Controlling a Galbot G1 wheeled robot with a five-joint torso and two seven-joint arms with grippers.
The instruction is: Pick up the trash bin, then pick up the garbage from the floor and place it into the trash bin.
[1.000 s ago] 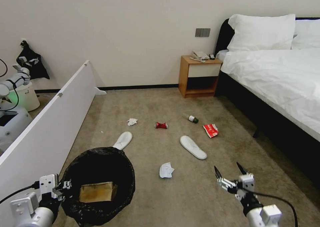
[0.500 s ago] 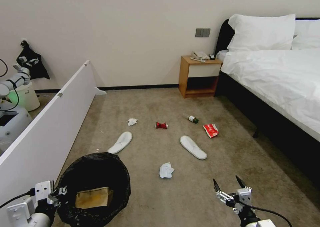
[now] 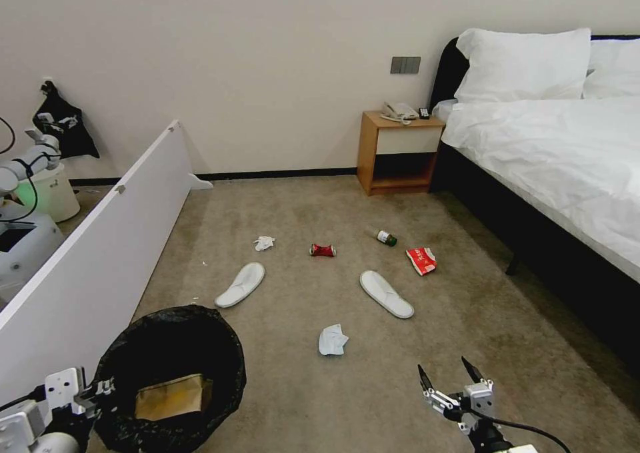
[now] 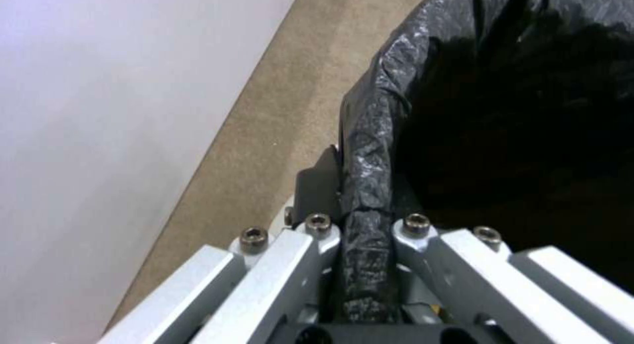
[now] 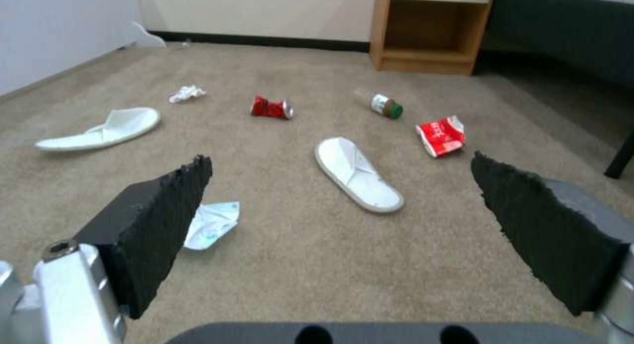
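Note:
The trash bin [image 3: 170,346], lined with a black bag, hangs at lower left with brown cardboard [image 3: 172,397] inside. My left gripper [image 3: 100,390] is shut on its bagged rim [image 4: 367,175], seen close in the left wrist view with a finger on each side. My right gripper [image 3: 447,374] is open and empty at lower right, above the carpet. Garbage lies ahead: two white slippers [image 3: 241,284] [image 3: 386,294], two tissues [image 3: 332,340] [image 3: 265,243], a crushed red can [image 3: 323,250], a bottle [image 3: 386,238], a red packet [image 3: 422,260]. Between the right gripper's fingers [image 5: 165,205] the near slipper [image 5: 360,173] and near tissue [image 5: 211,225] show.
A long white board [image 3: 100,253] stands on edge along the left. A bed [image 3: 553,153] runs down the right, with a wooden nightstand [image 3: 397,153] at the back wall. Beyond the board stand another robot arm and a plain white bin [image 3: 50,193].
Both arms have drawn back and down toward the view's lower edge. The bin went with the left gripper, down and to the left. The litter has not moved.

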